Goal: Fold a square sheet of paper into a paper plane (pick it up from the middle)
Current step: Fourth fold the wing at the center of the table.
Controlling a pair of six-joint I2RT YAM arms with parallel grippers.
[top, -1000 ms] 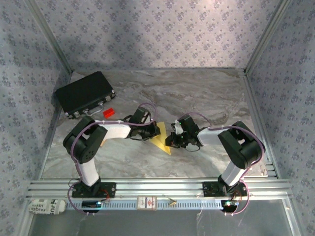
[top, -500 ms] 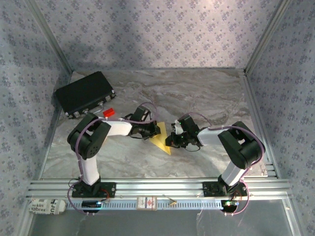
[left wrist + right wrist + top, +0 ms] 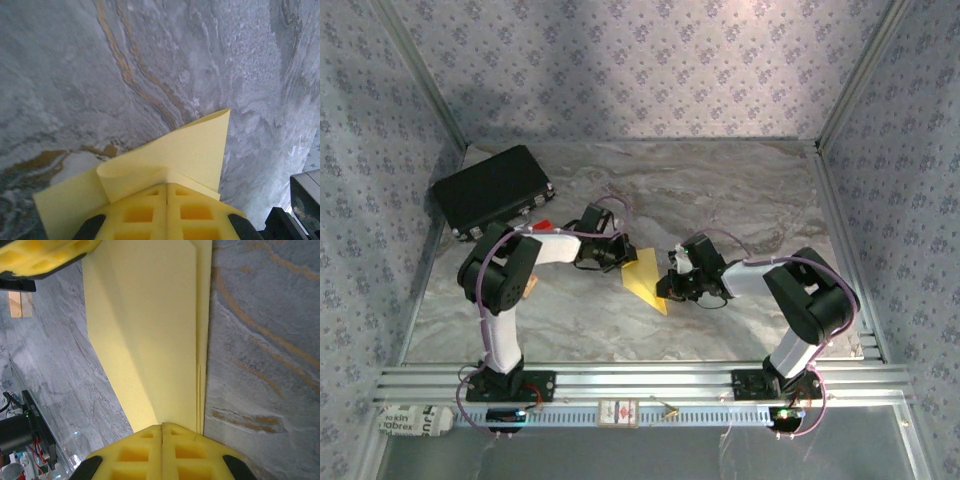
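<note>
Left gripper (image 3: 166, 187) and right gripper (image 3: 162, 426) are, as I see it, both clamped on the folded yellow paper (image 3: 645, 277) mid-desk (image 3: 740, 190).

Light came soft and even from overhead in the top view. It was brightest on the wall (image 3: 650, 60) at 12 o'clock and dimmer toward 10 and 2. Shadows on the desk (image 3: 750, 190) were faint and short. In the wrist views the marble was fairly sharp, the fingers (image 3: 140, 215) at 6 o'clock were soft, and the paper (image 3: 150, 315) looked slightly washed out.
</note>
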